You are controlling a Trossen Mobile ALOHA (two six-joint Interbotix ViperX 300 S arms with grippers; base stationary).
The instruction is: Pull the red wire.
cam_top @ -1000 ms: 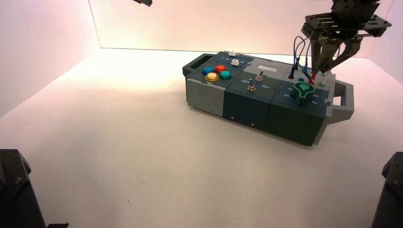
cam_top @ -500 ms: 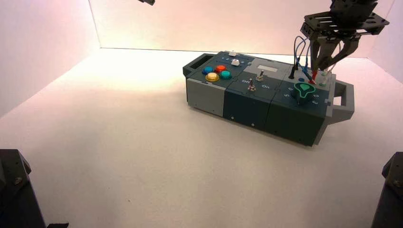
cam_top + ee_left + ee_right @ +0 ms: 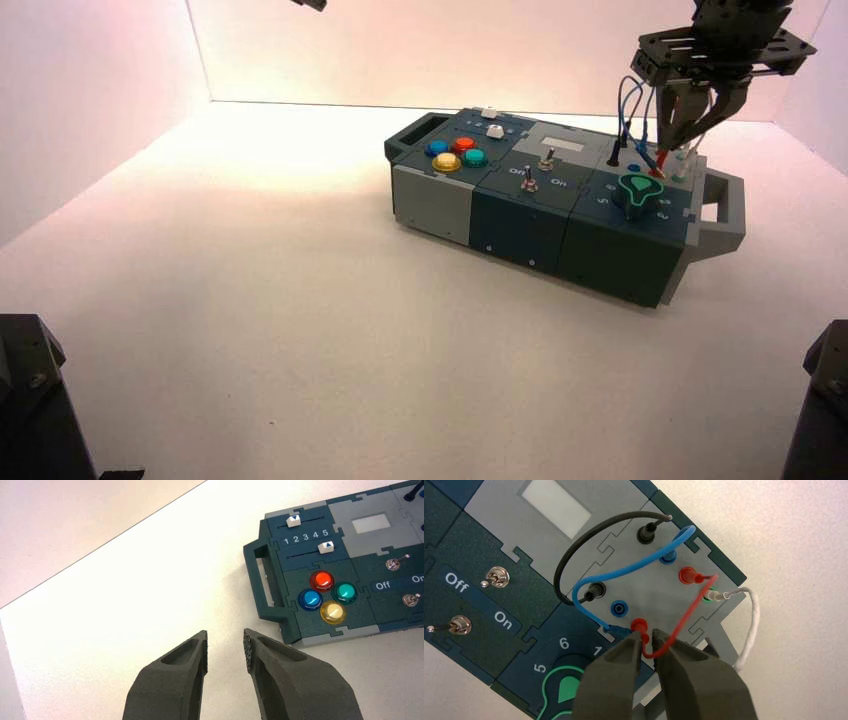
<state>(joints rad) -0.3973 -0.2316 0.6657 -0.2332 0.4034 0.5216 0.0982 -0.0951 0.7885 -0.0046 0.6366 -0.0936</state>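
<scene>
At the box's (image 3: 520, 210) far right, the right hand (image 3: 647, 642), narrowly spread, straddled the red wire (image 3: 686, 616), perhaps touching it; red sockets (image 3: 687, 575) held both wire ends. The left hand (image 3: 226, 634) hung spread, left of the box.

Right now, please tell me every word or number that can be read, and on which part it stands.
"1 2 3 4 5": between the two sliders.
"Off", "On": on the panel by the toggle switches.
"5", "6", "1": around the green-marked knob; its other numbers are hidden or too small.
</scene>
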